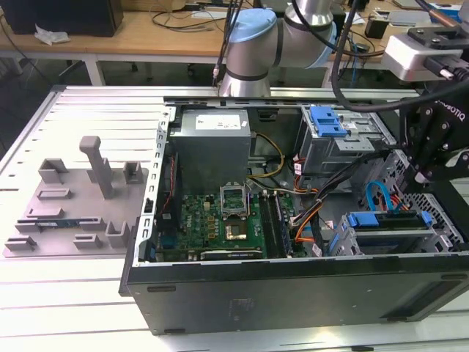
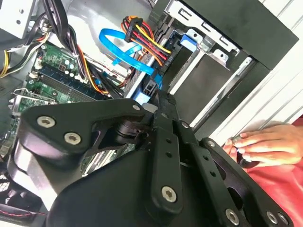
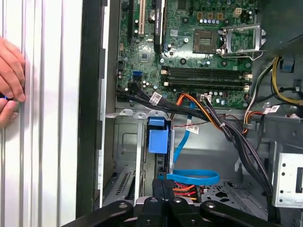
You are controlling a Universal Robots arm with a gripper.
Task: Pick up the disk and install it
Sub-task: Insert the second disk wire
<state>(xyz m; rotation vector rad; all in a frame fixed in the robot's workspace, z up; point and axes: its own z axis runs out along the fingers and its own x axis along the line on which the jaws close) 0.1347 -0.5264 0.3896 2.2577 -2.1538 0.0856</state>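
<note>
The disk (image 1: pixel 388 221) stands on edge in the drive cage at the case's front corner, on the exterior view's right, its bright blue carrier edge facing up. In the first wrist view its blue bracket (image 3: pixel 157 136) shows in the bay slot. My gripper (image 1: pixel 423 172) hangs just above the disk's end, inside the open case. In both wrist views the fingers (image 3: pixel 156 188) are pressed together with nothing between them, and the gripper tip (image 2: pixel 161 97) sits close to the blue bracket (image 2: pixel 143 97).
A grey fixture tray (image 1: pixel 73 209) with posts lies on the table at the exterior view's left. A blue latch (image 1: pixel 327 121) tops the other drive cage. A blue flat cable (image 3: pixel 189 178) and wire bundles (image 3: pixel 218 120) run beside the bay. A person's hand (image 2: pixel 265 142) rests on the table by the case wall.
</note>
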